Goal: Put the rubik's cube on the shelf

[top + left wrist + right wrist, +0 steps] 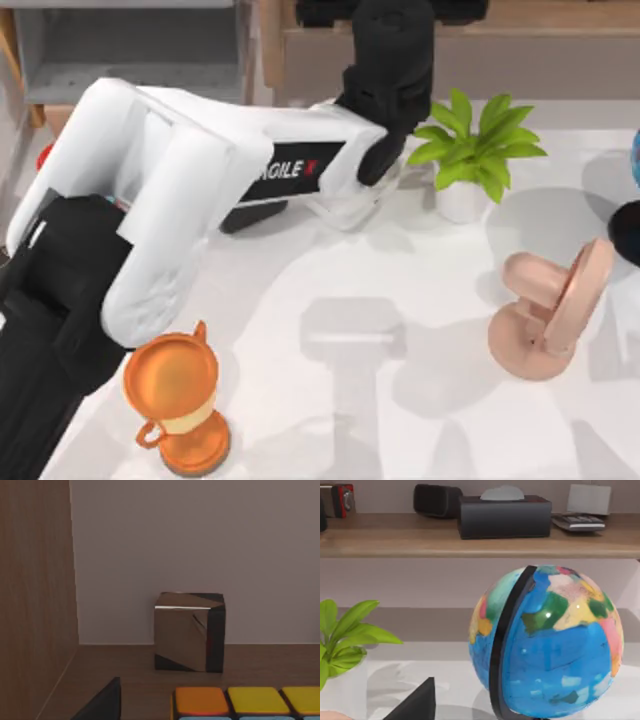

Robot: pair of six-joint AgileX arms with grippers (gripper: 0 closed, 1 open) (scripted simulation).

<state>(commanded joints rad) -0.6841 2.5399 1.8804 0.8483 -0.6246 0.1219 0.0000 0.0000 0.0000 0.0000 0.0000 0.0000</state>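
From above, you see my left arm [180,190] stretched across the table [380,300] to the shelf [520,50] at the back, past one potted plant [470,150], one orange trophy [180,400] and one pink stand [550,310]. In the left wrist view, one rubik's cube [245,704] rests on the shelf boards near one dark shiny box [189,632]; you cannot tell how my fingers stand. In the right wrist view, one globe [550,640] stands before the shelf

Shelf [150,690] matt brown wood; the box [189,632] on it mirror-glossy metal. Rubik's cube [250,702] smooth plastic. Trophy [180,400] shiny orange metal, globe [547,640] glossy.
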